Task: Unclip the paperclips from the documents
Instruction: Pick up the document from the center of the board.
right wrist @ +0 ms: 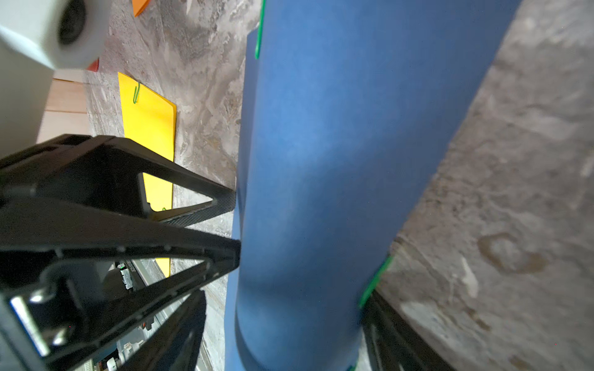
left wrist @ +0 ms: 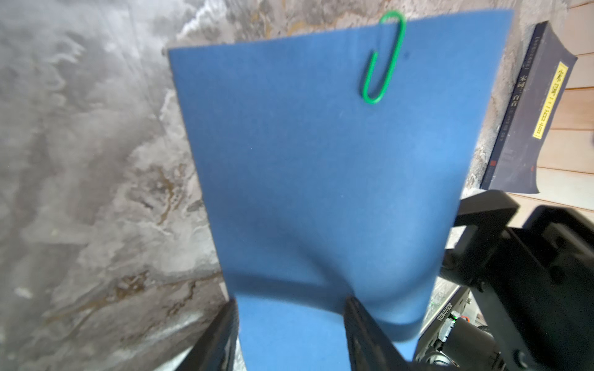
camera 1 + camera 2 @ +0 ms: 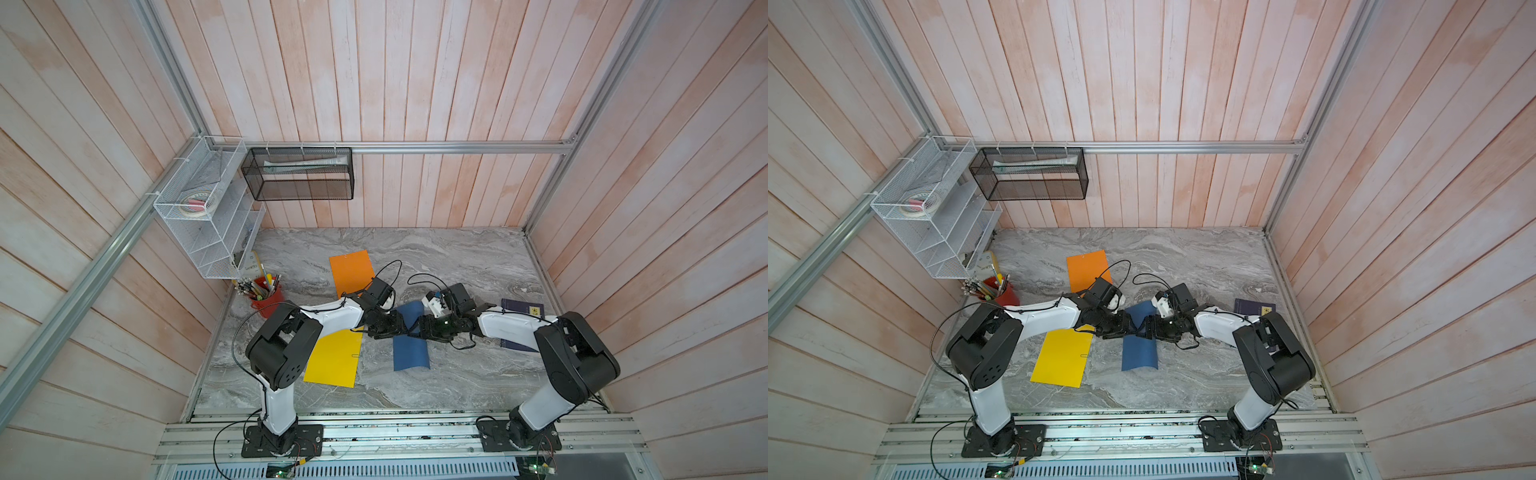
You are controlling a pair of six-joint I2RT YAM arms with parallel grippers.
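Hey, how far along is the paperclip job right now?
Nothing looks finished yet. In hand: the blue sheet is bowed up between both sets of jaws, its green clip still on an edge. Left: the yellow sheet also carries a clip; the orange sheet is partly hidden, so I cannot tell.

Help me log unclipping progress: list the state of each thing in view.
blue sheet: bowed up between the claws, green paperclip attached.
yellow sheet: flat on the table, edge clip attached.
orange sheet: flat, no clip visible.
book: closed, lying flat.
left claw: partly closed, tips at the blue sheet's edge.
right claw: jaws wide around the bowed sheet; grip unclear.
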